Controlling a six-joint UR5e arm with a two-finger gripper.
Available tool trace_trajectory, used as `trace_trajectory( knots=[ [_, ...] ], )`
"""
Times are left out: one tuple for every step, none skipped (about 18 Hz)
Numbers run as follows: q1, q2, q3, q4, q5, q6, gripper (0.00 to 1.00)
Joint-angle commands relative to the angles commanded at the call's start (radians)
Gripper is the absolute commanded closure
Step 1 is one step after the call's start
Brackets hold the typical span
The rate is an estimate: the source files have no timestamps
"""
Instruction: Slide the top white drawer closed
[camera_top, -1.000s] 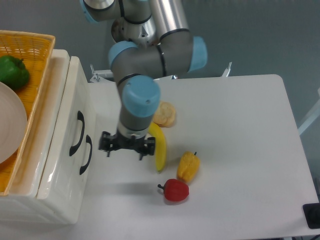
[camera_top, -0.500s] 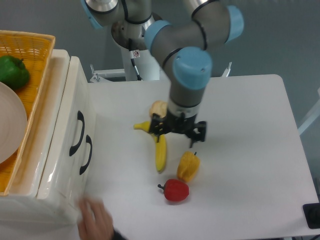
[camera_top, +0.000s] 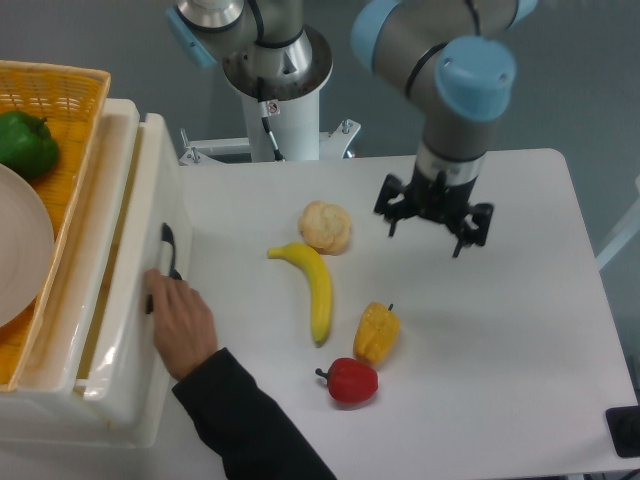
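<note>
The arm has swung further right since the earlier frames: the black two-finger gripper (camera_top: 434, 218), which stood beside the drawer fronts and then over the banana, now hangs above bare tabletop on the right side of the white table (camera_top: 500, 330), well apart from the cabinet. A person's hand (camera_top: 180, 322) in a dark sleeve, only a blur at the cabinet's lower corner half a second ago, has come up and now rests on the drawer fronts, covering the lower black handle.

The gripper's fingers are spread wide, pointing down, and hold nothing; they touch none of the food items.

The top white drawer (camera_top: 150, 200), a large glossy white plastic box with a flat front panel and a black curved handle (camera_top: 167, 245), sits at the left edge of the table under the yellow woven basket (camera_top: 70, 90). Its front panel stands out from the cabinet; the drawer is partly open, with a gap behind the panel. The basket carries a green bell pepper (camera_top: 25, 143) and a white plate (camera_top: 20, 250).

On the table between cabinet and gripper lie a pale round bread roll (camera_top: 327, 227), a yellow banana (camera_top: 313, 286) just below it, a small yellow pepper (camera_top: 376, 333) and a red pepper (camera_top: 349, 381) near each other.
</note>
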Motion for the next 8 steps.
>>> trace_trajectory(
  knots=[
    [0.008, 0.006, 0.0, -0.012, 0.018, 0.035, 0.0],
    [0.02, 0.014, 0.0, -0.016, 0.023, 0.061, 0.0],
    [0.034, 0.018, 0.0, -0.019, 0.023, 0.071, 0.0],
    [0.04, 0.026, -0.002, -0.02, 0.023, 0.072, 0.0],
    [0.043, 0.029, -0.002, -0.02, 0.023, 0.072, 0.0],
    [0.045, 0.031, -0.003, -0.02, 0.025, 0.072, 0.0],
    [0.055, 0.035, -0.003, -0.02, 0.023, 0.072, 0.0],
    [0.066, 0.037, -0.003, -0.02, 0.022, 0.074, 0.0]
  ],
)
